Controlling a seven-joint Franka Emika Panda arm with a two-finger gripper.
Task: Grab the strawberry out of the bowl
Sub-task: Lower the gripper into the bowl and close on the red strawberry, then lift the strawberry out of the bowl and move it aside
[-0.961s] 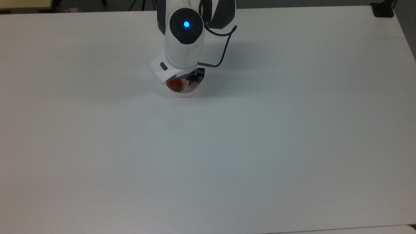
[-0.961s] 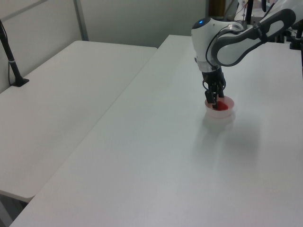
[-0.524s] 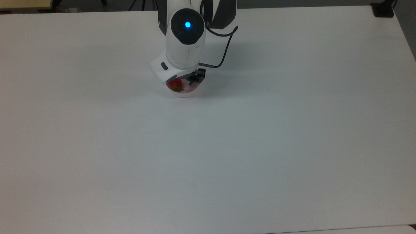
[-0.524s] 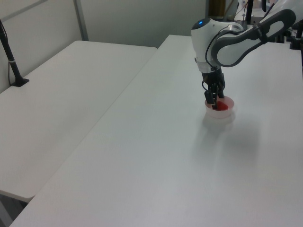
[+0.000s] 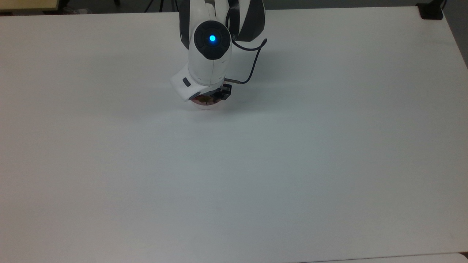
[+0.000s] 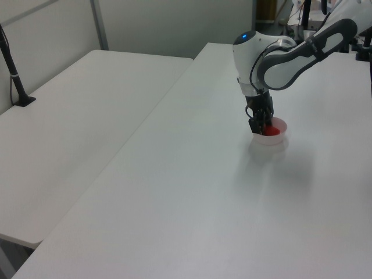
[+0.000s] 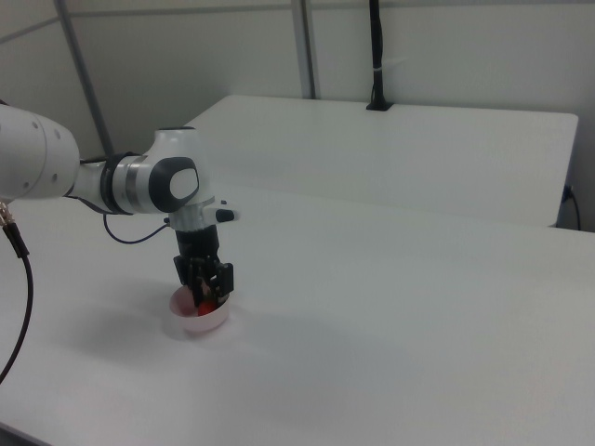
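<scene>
The pale pink bowl (image 5: pixel 207 106) (image 6: pixel 274 138) (image 7: pixel 189 324) stands on the white table, largely under the arm's white hand in the top view. The red strawberry (image 6: pixel 269 129) (image 7: pixel 201 298) lies inside it; in the top view a sliver of the strawberry (image 5: pixel 200 98) shows below the hand. My gripper (image 5: pixel 210 98) (image 6: pixel 260 124) (image 7: pixel 206 288) points straight down and reaches into the bowl. It looks open, its dark fingers (image 7: pixel 224 279) standing on either side of the strawberry. Whether they touch the fruit I cannot tell.
The white table (image 5: pixel 292 164) spreads wide around the bowl. A black cable (image 5: pixel 252 69) loops off the wrist. A second white table (image 6: pixel 75 122) (image 7: pixel 418 149) adjoins, with a black post (image 6: pixel 14 75) (image 7: pixel 376 56) clamped to it.
The arm has come down: the hand now covers most of the bowl in the top view, and the gripper has sunk a little deeper into the bowl around the strawberry.
</scene>
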